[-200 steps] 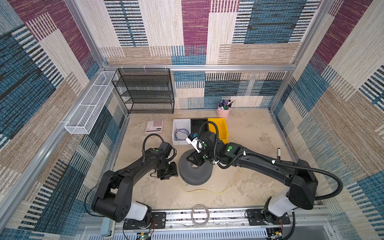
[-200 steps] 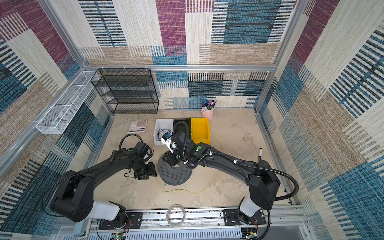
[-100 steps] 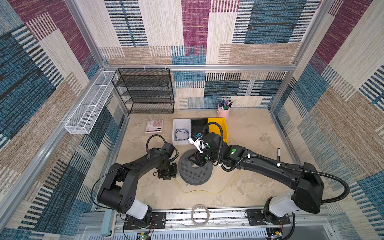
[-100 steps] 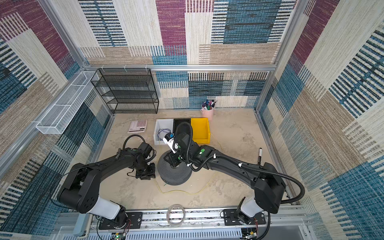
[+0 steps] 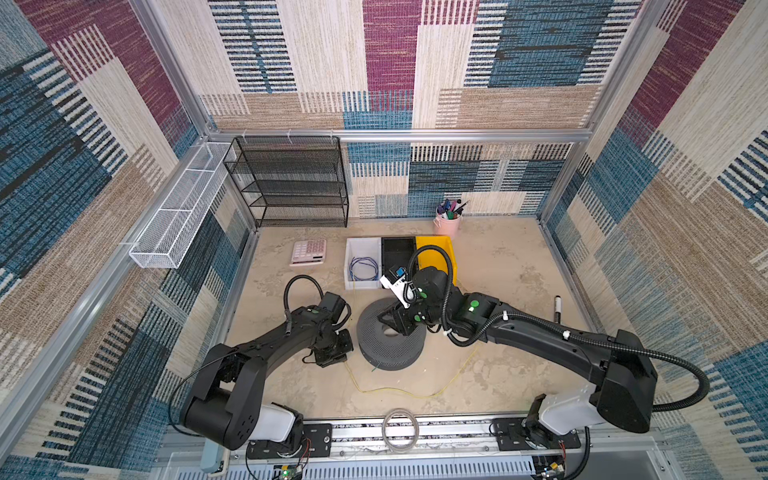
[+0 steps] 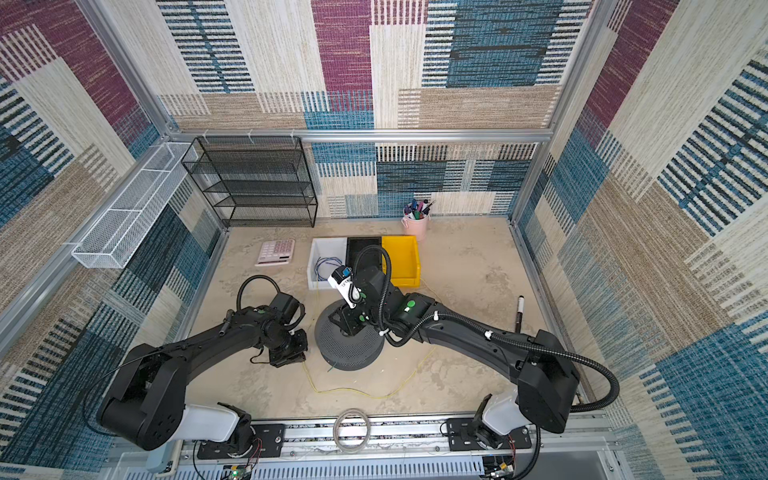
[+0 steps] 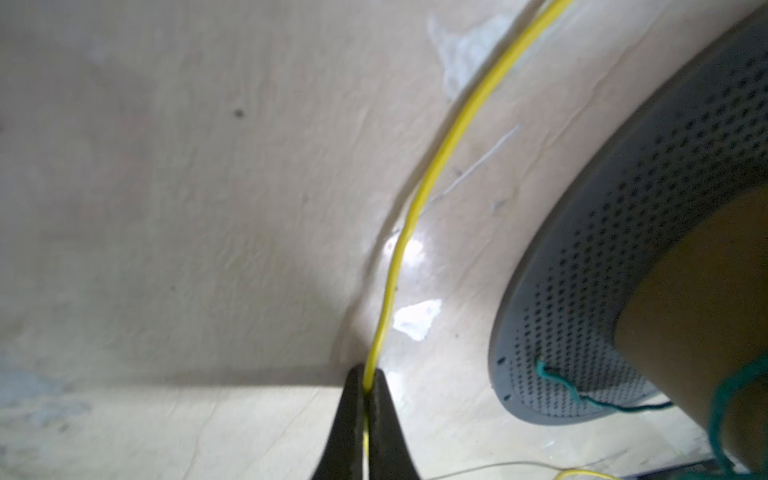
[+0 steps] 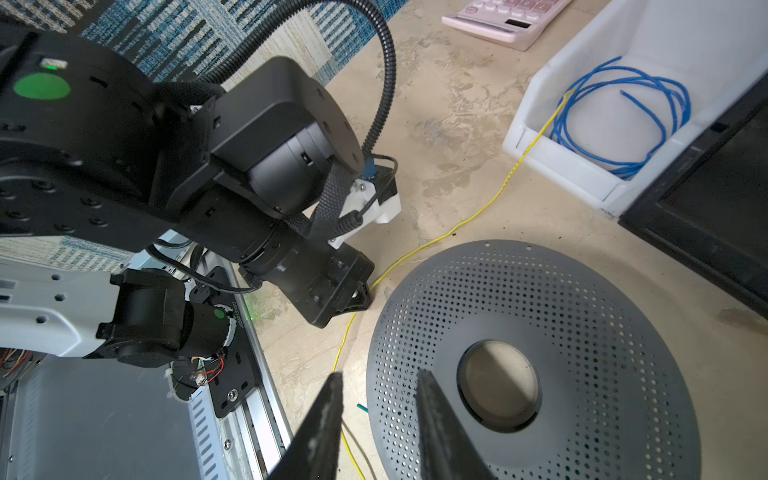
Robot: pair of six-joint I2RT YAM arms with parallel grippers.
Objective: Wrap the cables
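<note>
In both top views the yellow cable (image 5: 390, 392) lies in a slack bow between the grey spool (image 5: 386, 349), mid-bench, and the front edge. The blue cable (image 5: 363, 269) is coiled in the white bin (image 5: 362, 245) toward the back edge. The calculator (image 5: 308, 251) and marker (image 5: 558, 307) sit well apart.

Left wrist view: the left fingers (image 7: 384, 419) are clenched on the yellow cable just beside the spool's flange. So thin a wire could slip free.

Right wrist view: the right fingers (image 8: 440, 428) stand parted over the spool's rim, grasping nothing. The yellow cable runs into the blue coil's bin, so winding might drag that coil out.
</note>
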